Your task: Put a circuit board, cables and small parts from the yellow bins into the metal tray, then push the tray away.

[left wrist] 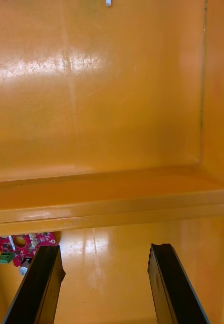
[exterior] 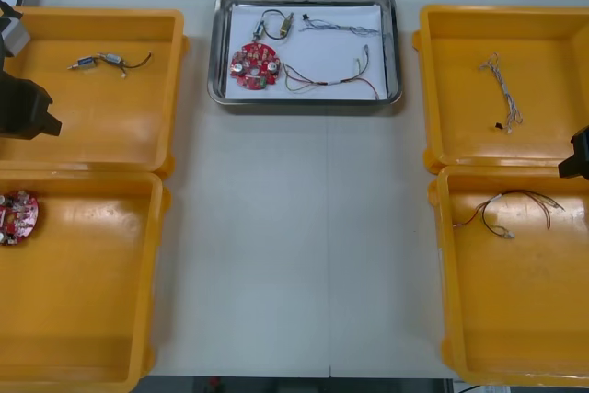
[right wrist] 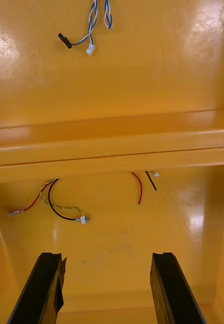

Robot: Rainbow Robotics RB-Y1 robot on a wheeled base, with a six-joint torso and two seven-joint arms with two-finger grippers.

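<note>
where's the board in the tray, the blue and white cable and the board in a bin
tray board [exterior: 253, 65]: front view, disc centre
blue and white cable [exterior: 502, 89]: front view, mid-length
bin board [exterior: 18, 216]: front view, disc centre

A rectangular shiny metal tray [exterior: 217, 43], white inside, is being shown at the upper centre of the front view. A round red circuit board [exterior: 253, 65] is being held flat in its lower left part, with a short black cable [exterior: 273, 25] above it. A thin blue and white twisted cable [exterior: 336, 27] is being held at its upper right and a red and yellow cable [exterior: 331, 80] at its lower right.

Square yellow plastic bins are being shown in pairs at both edges. The upper left bin [exterior: 92, 126] is being occupied by a dark cable with small metal parts [exterior: 109, 62]. The lower left bin [exterior: 83, 301] is being occupied by a second red board [exterior: 17, 215], the upper right bin [exterior: 543, 34] by a pale twisted cable [exterior: 502, 89], and the lower right bin [exterior: 525, 310] by black and red cables [exterior: 511, 209].
</note>
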